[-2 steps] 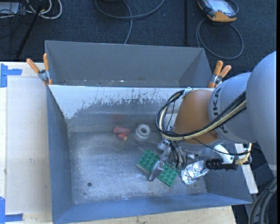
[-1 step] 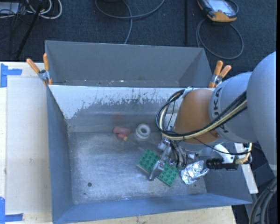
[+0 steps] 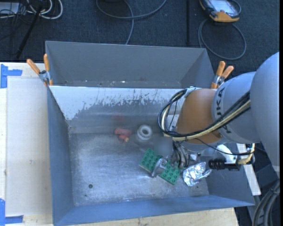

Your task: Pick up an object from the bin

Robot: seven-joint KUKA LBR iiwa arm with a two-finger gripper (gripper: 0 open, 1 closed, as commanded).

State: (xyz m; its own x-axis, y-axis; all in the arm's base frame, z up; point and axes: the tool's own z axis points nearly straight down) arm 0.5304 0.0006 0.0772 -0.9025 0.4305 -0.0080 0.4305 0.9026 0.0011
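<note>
Arm: bent down from right; pincer [image 3: 166, 165] low at green studded plates [image 3: 150, 160], beside crumpled foil [image 3: 196, 173]; open or closed: cannot tell.

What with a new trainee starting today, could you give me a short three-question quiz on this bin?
1. True or false: the tool is down at the green studded plates.
2. Fill in: the white ring lies to the view's ___ of the pink piece.
3. Which lies furthest to the view's right: A white ring, B crumpled foil, C pink piece?
Key: 1 true; 2 right; 3 B.
</note>
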